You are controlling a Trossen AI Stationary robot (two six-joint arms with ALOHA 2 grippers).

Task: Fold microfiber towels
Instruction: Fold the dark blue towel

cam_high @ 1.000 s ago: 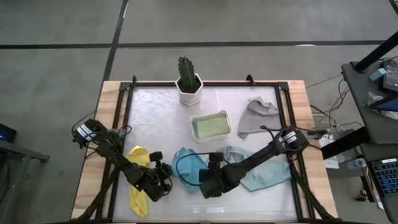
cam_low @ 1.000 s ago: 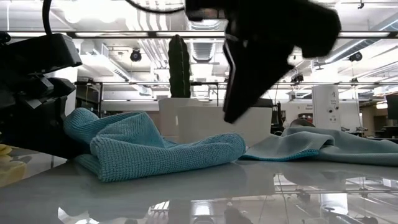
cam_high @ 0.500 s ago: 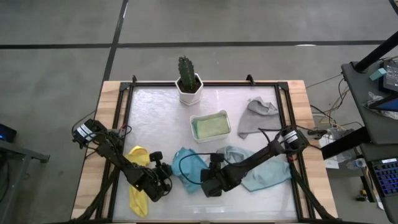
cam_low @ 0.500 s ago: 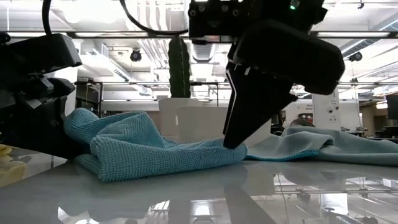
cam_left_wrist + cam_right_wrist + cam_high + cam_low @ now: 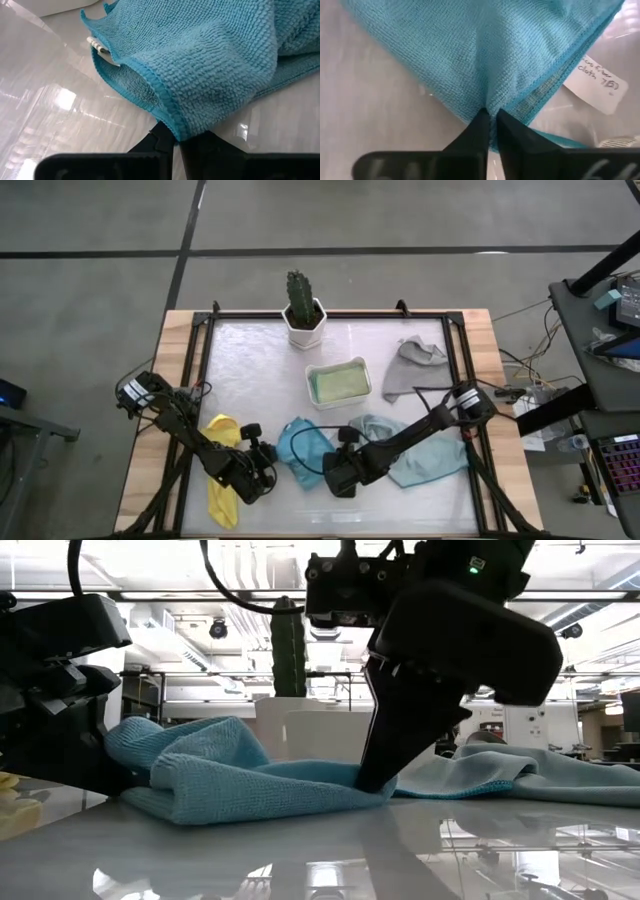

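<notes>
Right claw (image 5: 490,117) has just snapped closed on the bright blue towel (image 5: 298,442). A second ago it hung open above the cloth; now the fingers (image 5: 476,131) pinch a fold at the hem, with the white care label (image 5: 595,84) just beside the pinch. In the low view the right claw (image 5: 375,780) is down at desk (image 5: 250,370) level, tip buried in the edge nearest it.

Left claw (image 5: 175,142) unchanged: closed on the opposite corner of the same towel, which drapes over its fingertips.

The towel lies bunched on the desk between the two claws, and its pile has shifted slightly with the new pinch. The pale teal towel (image 5: 420,455) lies just behind the right claw, under that arm.

Judgement: both ends now gripped, so the grasp step looks done; next probably a lift and spread to flatten before folding. Risk: the pinch is thin and may slip.
</notes>
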